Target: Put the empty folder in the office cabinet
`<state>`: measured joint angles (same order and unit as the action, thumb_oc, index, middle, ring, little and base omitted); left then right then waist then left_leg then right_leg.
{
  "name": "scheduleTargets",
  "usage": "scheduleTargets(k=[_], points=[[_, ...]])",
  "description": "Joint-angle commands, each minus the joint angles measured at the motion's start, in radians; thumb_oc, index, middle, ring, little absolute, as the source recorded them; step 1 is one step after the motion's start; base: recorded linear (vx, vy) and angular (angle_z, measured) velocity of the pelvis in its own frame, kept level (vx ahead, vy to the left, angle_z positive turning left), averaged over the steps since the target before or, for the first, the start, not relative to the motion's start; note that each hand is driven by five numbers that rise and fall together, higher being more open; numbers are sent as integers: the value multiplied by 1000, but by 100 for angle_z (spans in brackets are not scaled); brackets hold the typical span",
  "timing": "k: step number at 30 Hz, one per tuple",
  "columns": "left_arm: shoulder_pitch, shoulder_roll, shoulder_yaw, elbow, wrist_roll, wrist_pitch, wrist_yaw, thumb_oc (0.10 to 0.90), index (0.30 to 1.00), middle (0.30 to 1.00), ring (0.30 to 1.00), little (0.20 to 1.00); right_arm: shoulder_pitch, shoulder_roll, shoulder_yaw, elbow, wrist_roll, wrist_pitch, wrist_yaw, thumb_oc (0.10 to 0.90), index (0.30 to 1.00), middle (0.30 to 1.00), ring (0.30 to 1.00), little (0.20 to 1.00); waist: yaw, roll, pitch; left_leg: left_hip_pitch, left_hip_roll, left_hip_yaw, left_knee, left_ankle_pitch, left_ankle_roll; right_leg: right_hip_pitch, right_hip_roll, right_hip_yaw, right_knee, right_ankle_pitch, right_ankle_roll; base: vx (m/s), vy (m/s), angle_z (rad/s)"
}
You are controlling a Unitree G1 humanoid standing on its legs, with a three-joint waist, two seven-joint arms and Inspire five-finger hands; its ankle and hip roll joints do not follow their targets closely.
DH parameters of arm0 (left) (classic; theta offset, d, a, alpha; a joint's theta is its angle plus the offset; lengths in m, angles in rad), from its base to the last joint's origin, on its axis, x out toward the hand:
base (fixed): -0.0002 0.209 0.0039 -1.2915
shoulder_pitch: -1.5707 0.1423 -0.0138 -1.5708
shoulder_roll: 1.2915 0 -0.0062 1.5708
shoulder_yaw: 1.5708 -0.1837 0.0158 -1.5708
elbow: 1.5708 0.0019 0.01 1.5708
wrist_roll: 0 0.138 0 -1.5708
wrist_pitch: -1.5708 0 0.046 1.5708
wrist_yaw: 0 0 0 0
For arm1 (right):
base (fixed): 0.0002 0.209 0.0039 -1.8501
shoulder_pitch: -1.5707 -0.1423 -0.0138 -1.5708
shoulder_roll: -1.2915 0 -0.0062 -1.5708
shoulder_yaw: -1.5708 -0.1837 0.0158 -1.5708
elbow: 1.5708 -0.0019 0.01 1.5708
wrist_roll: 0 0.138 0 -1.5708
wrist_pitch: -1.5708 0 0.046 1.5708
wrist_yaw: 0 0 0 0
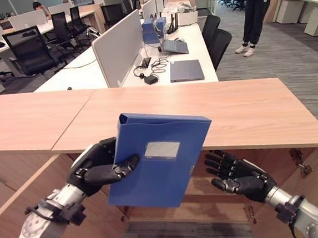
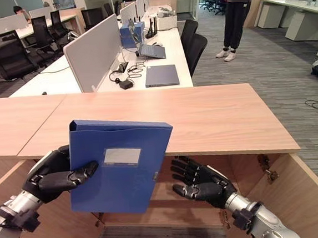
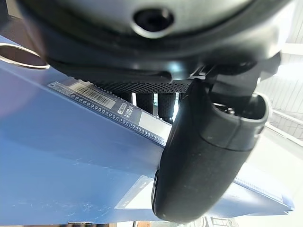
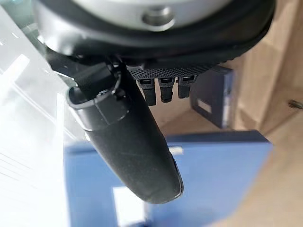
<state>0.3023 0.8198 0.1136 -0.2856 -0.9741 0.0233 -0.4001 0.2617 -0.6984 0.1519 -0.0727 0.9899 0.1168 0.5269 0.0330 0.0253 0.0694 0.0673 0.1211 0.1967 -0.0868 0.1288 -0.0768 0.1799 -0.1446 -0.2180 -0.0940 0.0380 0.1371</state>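
1. Holding the folder (image 1: 161, 159) upright, the left hand (image 1: 99, 167) has its thumb pressed across the blue front face and its fingers curled behind the left edge; the left wrist view shows the thumb flat on the cover with the fingers behind it.
2. The right hand (image 1: 237, 175) sits just beside the folder's lower right edge, fingers spread and relaxed, palm toward the folder and apart from it, holding nothing.
3. To do this step well, I judge the folder should be lowered below the top board (image 1: 214, 111), since its upper part now stands higher than that front edge, then tipped and slid in spine first.
4. The right hand could steady the free edge, because a one-sided pinch may let the folder swing.
5. Behind and below the folder lies the open cabinet (image 1: 209, 188), its doors swung out to either side, with a shelf visible inside.
6. Another dark folder (image 4: 214, 97) stands inside the cabinet in the right wrist view, so I would aim for the free space beside it.
7. Beyond the cabinet stretch desks (image 1: 191, 44) and a standing person (image 1: 255, 10).
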Motion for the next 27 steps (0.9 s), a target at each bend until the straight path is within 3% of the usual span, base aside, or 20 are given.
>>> scheduleTargets(k=[1,13,17,27], points=[[-209,-14,37,-61,-42,-154,-3,400,300,300,300,300,-174,-40,0,-94,34,-63,46,800,900,900,900,900,3,-23,4,102,-24,-9,0,-119,-22,-7,30,9,34,-76,12,0,0,0],[-304,-50,-51,-61,-23,-157,3,400,300,300,300,300,-235,-41,65,-96,19,-49,53,800,900,900,900,900,0,-28,5,100,-25,-17,0,-120,-20,-13,34,11,48,-83,8,0,0,0],[-327,-80,-112,-69,-25,-134,-4,400,300,300,300,300,-272,11,73,-94,31,-67,33,800,900,900,900,900,-2,-26,4,100,-26,-20,0,-121,-17,-13,35,12,54,-87,6,0,0,0],[-303,-116,-131,-82,-23,-93,-19,400,300,300,300,300,-300,117,17,-50,35,-120,-18,800,900,900,900,900,-2,-24,-1,103,-24,-25,0,-126,-13,-10,36,13,54,-90,3,0,0,0]])
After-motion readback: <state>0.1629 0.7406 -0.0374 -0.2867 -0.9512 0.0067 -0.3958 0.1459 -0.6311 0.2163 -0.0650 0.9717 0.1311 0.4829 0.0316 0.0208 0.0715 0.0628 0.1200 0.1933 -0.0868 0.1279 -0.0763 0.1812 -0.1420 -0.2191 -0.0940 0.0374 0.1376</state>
